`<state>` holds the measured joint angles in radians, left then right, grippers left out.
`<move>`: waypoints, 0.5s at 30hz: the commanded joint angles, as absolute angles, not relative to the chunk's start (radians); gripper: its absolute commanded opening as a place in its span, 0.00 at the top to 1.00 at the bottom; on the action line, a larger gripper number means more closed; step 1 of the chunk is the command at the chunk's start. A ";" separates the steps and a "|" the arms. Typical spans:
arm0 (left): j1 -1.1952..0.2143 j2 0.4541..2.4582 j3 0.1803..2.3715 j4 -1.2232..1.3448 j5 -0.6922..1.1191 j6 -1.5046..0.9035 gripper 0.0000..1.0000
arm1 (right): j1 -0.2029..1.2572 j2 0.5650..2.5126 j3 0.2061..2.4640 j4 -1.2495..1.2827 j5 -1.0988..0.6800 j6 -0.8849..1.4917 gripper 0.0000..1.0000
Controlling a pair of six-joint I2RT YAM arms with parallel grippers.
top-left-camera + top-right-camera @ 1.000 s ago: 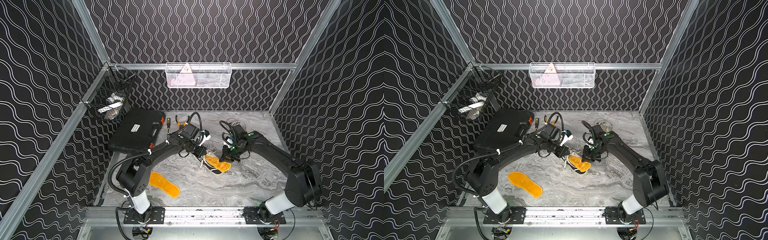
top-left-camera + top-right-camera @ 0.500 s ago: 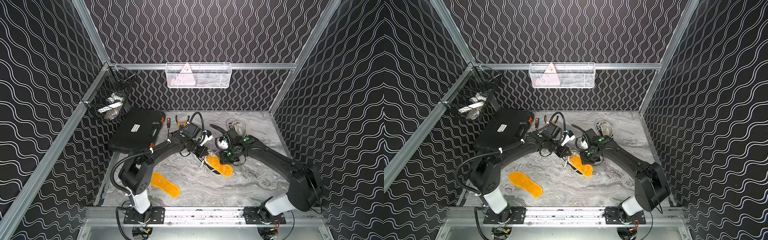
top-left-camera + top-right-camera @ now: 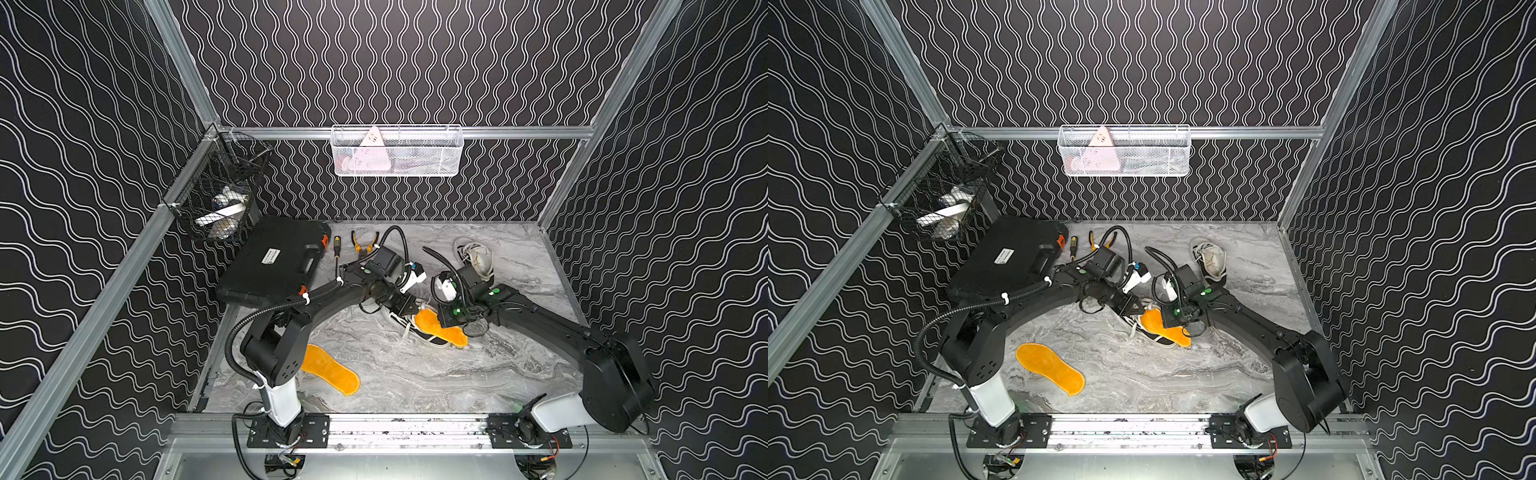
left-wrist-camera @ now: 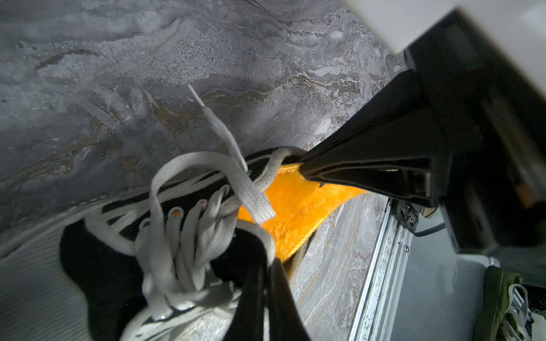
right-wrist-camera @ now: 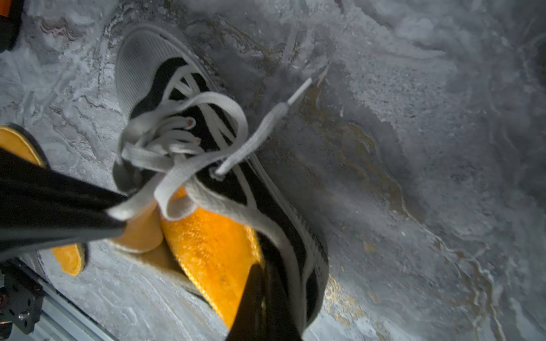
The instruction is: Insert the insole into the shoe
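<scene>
Fingers (image 4: pixel 249 301) of the left gripper (image 4: pixel 263 264) are pressed together on black fabric at the shoe's (image 5: pixel 224 189) throat, seemingly the tongue, holding the opening up. Those of the right gripper (image 5: pixel 261 267) are closed too, with their tips on the insole (image 5: pixel 212 254) right beside the shoe's side wall. Whether they pinch its edge or only press on it, I cannot tell.

The insole is partly in. Its front runs under the laces (image 4: pixel 230 147) into the shoe, while its back end sticks out past the collar, up in the air, in both top views. The shoe rests on its sole mid-table, between the 2 grippers.

Judging by this, the step in hand is feeding the insole forward, roughly half done. Next, the right gripper should slide the insole toward the toe, then push the back end down inside the collar until it lies flat. The left should keep the throat lifted, because several loose lace loops and strands cross the opening and could snag the edge.

A 2nd insole (image 3: pixel 330 368) lies near the left arm's base, and a 2nd shoe (image 3: pixel 473 257) sits at the back, both apart from the work.
</scene>
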<state>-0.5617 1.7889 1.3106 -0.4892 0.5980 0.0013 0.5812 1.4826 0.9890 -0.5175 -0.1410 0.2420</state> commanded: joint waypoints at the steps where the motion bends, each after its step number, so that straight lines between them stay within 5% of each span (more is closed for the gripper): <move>1: -0.562 1.789 1.315 -0.481 0.633 0.013 1.00 | 0.587 1.519 1.013 -0.409 -0.185 0.226 0.99; 15: -0.561 1.720 1.197 -0.304 0.538 -0.127 1.00 | 0.588 1.689 1.116 -0.412 -0.289 0.485 0.90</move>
